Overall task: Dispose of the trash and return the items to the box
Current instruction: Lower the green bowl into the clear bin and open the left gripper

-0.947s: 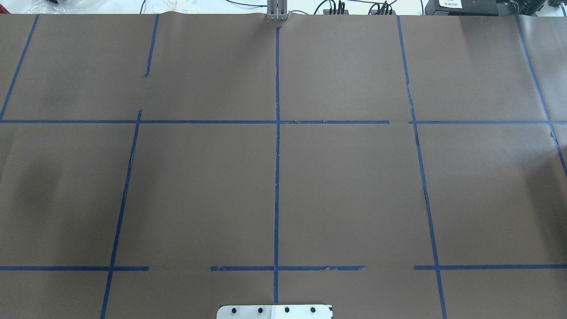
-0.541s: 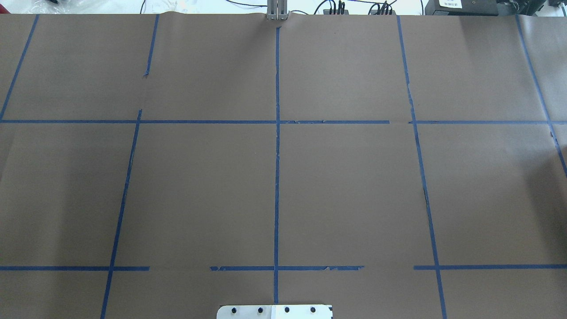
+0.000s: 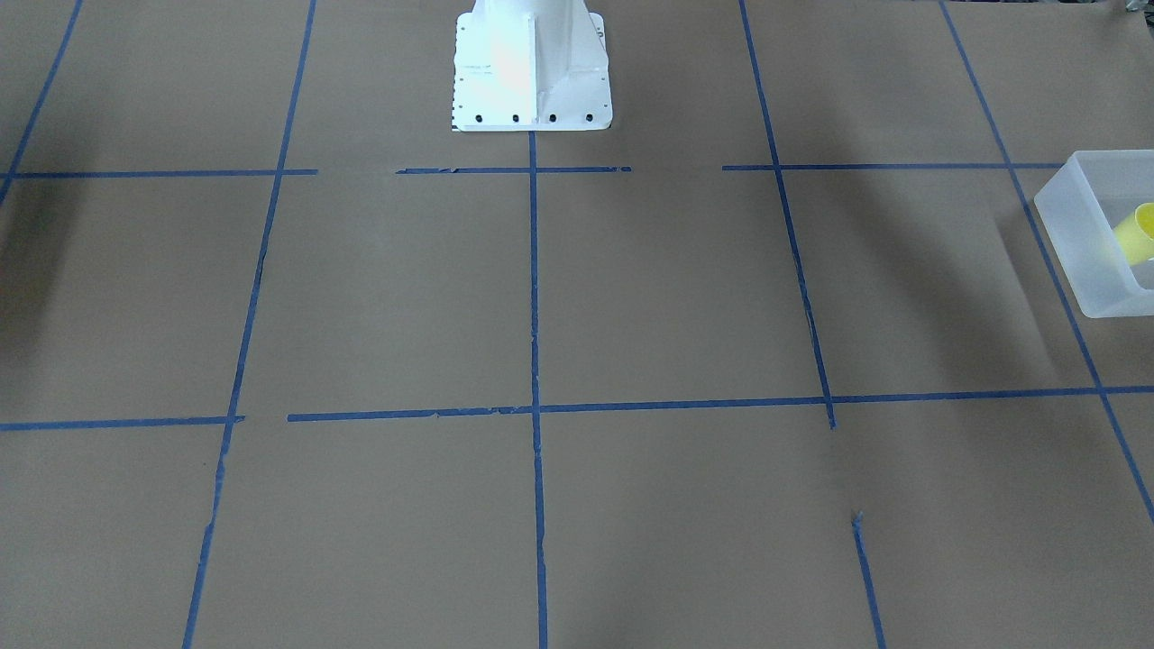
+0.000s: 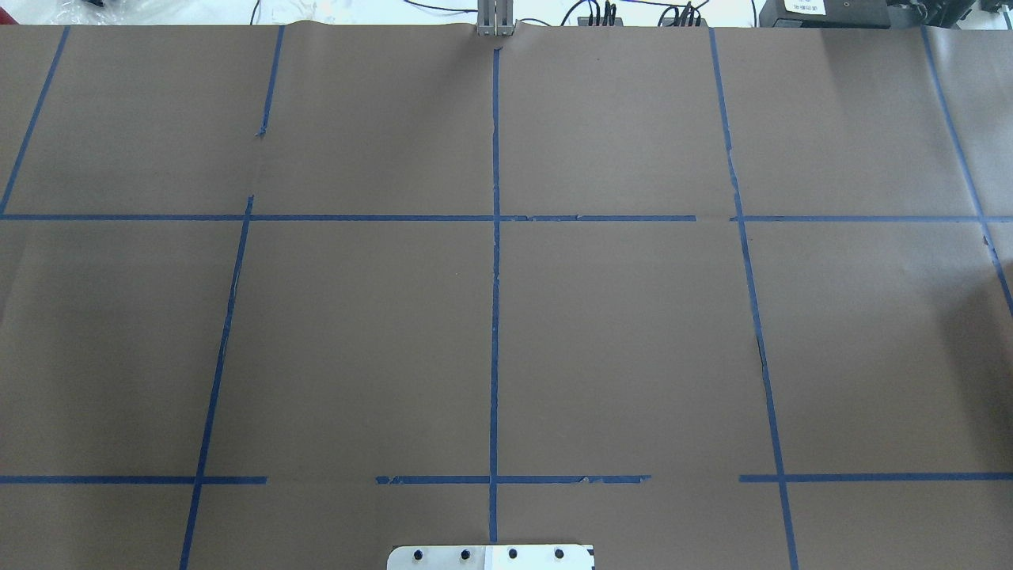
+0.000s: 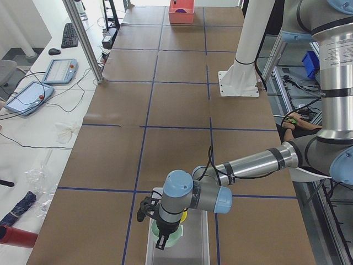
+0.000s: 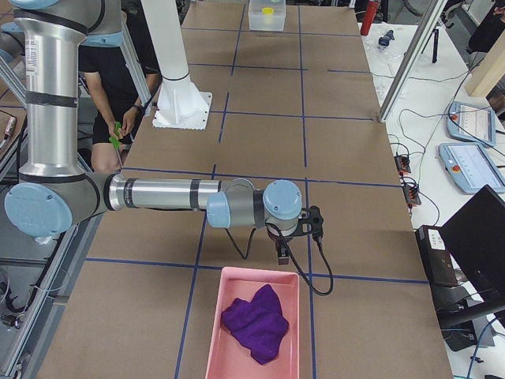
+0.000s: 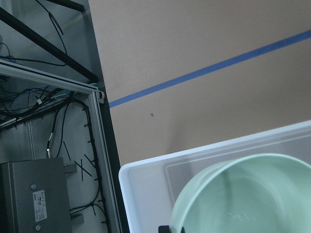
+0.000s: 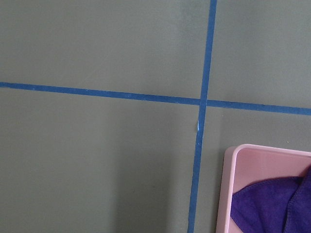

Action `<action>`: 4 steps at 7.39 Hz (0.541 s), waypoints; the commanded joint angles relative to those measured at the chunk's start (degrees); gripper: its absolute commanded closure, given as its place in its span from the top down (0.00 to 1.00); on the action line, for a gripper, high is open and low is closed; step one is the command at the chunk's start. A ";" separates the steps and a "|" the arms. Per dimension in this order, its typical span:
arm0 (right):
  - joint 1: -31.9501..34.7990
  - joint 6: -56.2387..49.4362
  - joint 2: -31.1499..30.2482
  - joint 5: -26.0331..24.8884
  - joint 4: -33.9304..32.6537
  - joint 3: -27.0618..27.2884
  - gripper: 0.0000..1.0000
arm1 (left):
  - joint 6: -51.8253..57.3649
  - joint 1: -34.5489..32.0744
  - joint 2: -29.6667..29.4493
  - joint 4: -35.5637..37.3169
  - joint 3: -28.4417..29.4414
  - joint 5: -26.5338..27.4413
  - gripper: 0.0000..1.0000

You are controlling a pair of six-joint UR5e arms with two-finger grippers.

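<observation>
As the pale mint-green round bowl (image 7: 243,194) hangs above the frosted-white rectangular plastic box (image 7: 146,189), we expect release | left gripper (image 5: 160,238), right gripper (image 6: 282,253): we cannot tell opening.

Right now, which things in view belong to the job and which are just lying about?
Job: box, yellow cup, mint bowl; likely also pink tray, purple cloth.
Lying about: tablets, keyboard, red bottle.
</observation>
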 commanded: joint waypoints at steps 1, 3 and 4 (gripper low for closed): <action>0.00 0.00 0.01 -0.02 0.00 -0.01 1.00 | -0.17 -0.03 0.10 -0.16 0.06 0.00 1.00; 0.00 0.00 0.01 0.06 0.00 0.17 1.00 | -0.61 -0.03 -0.25 -0.07 -0.37 -0.52 1.00; 0.00 0.00 0.01 -0.02 0.00 0.17 1.00 | -0.69 -0.03 -0.78 -0.07 -1.34 -0.79 1.00</action>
